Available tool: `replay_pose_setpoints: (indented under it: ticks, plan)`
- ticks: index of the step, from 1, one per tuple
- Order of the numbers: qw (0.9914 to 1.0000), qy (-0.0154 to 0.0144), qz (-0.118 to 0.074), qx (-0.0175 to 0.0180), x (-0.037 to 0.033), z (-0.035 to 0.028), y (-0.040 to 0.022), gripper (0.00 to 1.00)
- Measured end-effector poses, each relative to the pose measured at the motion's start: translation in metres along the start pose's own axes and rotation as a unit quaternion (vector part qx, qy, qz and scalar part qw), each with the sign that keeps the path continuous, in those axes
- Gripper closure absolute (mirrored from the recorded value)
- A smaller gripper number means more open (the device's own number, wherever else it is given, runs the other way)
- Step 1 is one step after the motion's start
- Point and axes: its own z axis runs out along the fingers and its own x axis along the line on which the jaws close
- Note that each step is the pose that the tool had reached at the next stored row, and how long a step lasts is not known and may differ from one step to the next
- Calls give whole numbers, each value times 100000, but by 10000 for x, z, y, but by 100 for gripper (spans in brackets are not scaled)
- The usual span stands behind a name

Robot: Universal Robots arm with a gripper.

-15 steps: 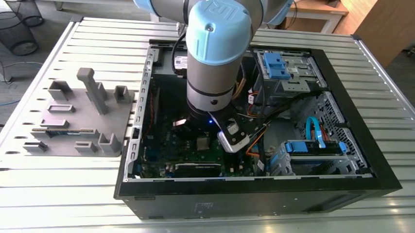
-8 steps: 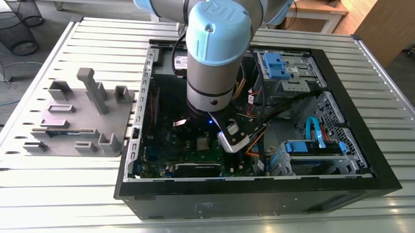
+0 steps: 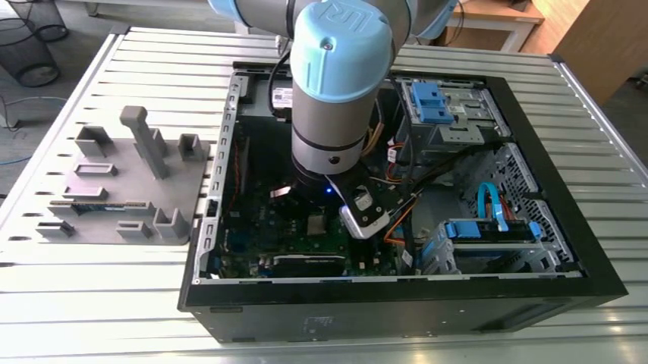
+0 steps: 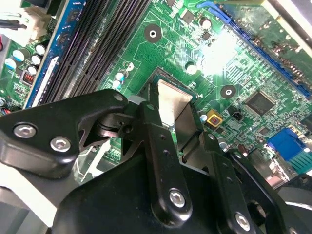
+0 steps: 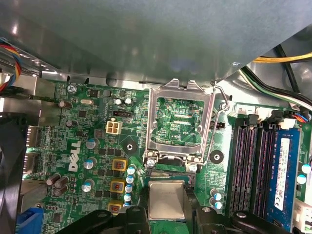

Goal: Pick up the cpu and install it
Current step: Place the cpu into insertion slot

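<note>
Pincer (image 5: 167,212): gripping cpu (image 5: 167,199) | cpu: flat between both fingers, just beside open socket frame (image 5: 181,89) on motherboard (image 5: 78,141)

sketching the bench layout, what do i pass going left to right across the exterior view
grey parts fixture -> robot arm -> lower blue drive bracket; the open computer case spans under the arm and bracket, so it is left out
</note>
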Motion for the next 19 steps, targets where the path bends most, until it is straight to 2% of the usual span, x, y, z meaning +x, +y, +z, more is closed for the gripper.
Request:
replay_pose_setpoints:
  ticks: [10, 15, 19]
  plan:
    - [99996, -36, 873, -12, -1, -29, 1, 62]
    - [99942, -97, 3410, 12, -1, -30, 1, 62]
    - [99931, -109, 3712, 14, 0, -30, 1, 62]
